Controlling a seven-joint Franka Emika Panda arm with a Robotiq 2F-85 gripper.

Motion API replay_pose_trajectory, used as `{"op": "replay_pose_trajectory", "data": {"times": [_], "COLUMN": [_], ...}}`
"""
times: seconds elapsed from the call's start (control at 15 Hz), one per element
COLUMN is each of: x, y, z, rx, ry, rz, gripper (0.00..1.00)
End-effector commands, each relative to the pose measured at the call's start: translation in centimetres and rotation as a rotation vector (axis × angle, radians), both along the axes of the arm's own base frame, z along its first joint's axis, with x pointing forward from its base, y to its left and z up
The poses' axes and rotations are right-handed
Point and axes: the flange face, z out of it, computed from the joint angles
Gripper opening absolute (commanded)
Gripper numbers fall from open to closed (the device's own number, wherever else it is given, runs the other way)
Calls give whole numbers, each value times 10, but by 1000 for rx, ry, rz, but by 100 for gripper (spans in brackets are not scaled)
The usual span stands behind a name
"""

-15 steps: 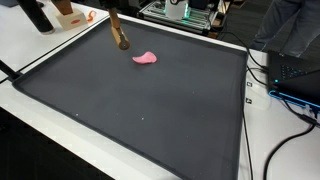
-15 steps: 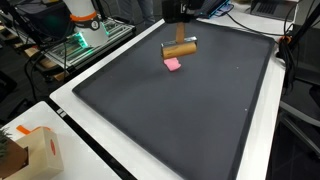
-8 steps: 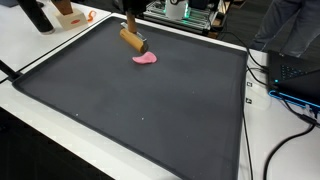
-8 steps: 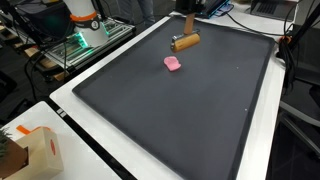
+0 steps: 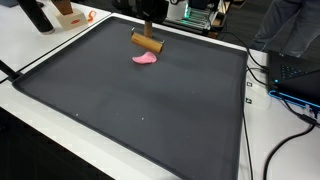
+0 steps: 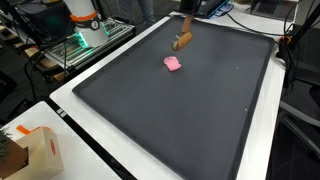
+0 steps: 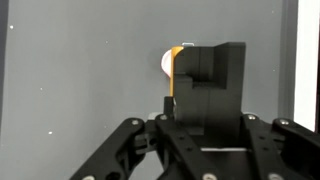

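Observation:
A short wooden cylinder (image 5: 147, 42) (image 6: 182, 41) hangs just above the black mat (image 5: 140, 110) (image 6: 190, 110) near its far edge, and my gripper (image 5: 146, 33) (image 6: 184, 32) is shut on it. A small pink block (image 5: 146, 59) (image 6: 173, 63) lies flat on the mat, close beside the cylinder and apart from it. In the wrist view the black finger (image 7: 210, 80) covers most of the cylinder (image 7: 170, 68); only its orange-brown rim shows to the left. The pink block is partly hidden in that view.
The mat lies on a white table (image 5: 275, 140). A laptop and cables (image 5: 298, 75) sit beside one mat edge. An electronics rack with green lights (image 6: 85, 38) and a cardboard box (image 6: 30, 150) stand off the mat. Orange items (image 5: 72, 15) are at a far corner.
The gripper has carried the wooden cylinder along the mat's far edge, up to the pink block, and the cylinder has turned with the gripper. The pink block has not moved.

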Motion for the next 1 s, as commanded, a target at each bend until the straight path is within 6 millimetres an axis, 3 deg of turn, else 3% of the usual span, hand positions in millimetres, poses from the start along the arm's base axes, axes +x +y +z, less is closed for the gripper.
{"op": "replay_pose_trajectory", "data": {"times": [0.0,0.47,0.93], "x": [-17,-31,-44], "y": [12,24,20], "z": [-2,-10,7], "rx": [-57,-75,-42], "ry": [29,89,114], "rz": [153,294,366], "gripper": [23,23,23]}}
